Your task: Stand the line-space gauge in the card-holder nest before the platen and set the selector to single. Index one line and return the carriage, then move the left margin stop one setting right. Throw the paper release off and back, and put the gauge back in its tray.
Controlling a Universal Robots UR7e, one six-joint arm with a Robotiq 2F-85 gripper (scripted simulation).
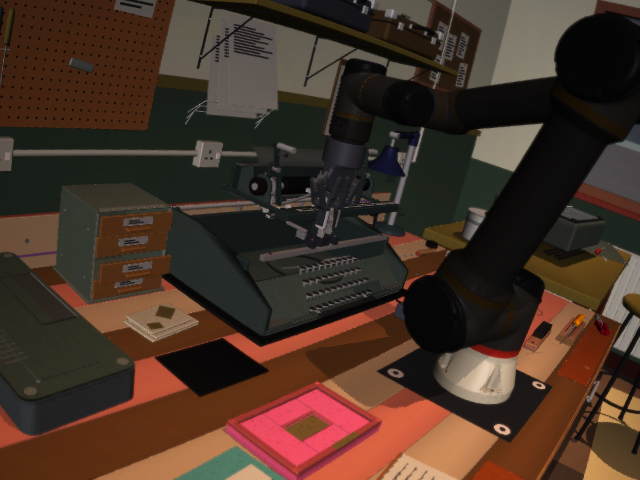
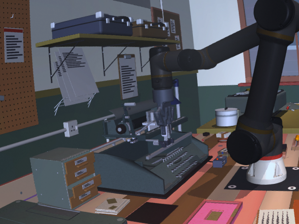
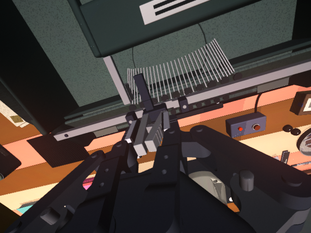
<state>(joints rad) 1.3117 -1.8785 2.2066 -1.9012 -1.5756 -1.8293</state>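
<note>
My gripper (image 1: 323, 238) (image 2: 166, 142) (image 3: 148, 125) stands over the grey rail at the front of the typewriter (image 1: 289, 268) (image 2: 149, 159), just before the carriage and platen (image 1: 289, 183) (image 2: 135, 118). I have my fingers closed on a small dark stop (image 3: 153, 110) that sits on that rail, and a second small stop (image 3: 183, 104) sits on the rail a little to its right. A dark upright bar (image 3: 142, 89) rises just behind my fingertips. The pink tray (image 1: 304, 429) (image 2: 213, 213) lies on the bench's near edge. I cannot make out the gauge.
Behind the typewriter are a green wall with a socket (image 1: 208, 153), a shelf with cases (image 2: 96, 26) and a pegboard (image 1: 77, 62). A drawer cabinet (image 1: 113, 240) stands left of the machine. A black mat (image 1: 209, 364) lies before it, and my base (image 1: 475, 372) stands to the right.
</note>
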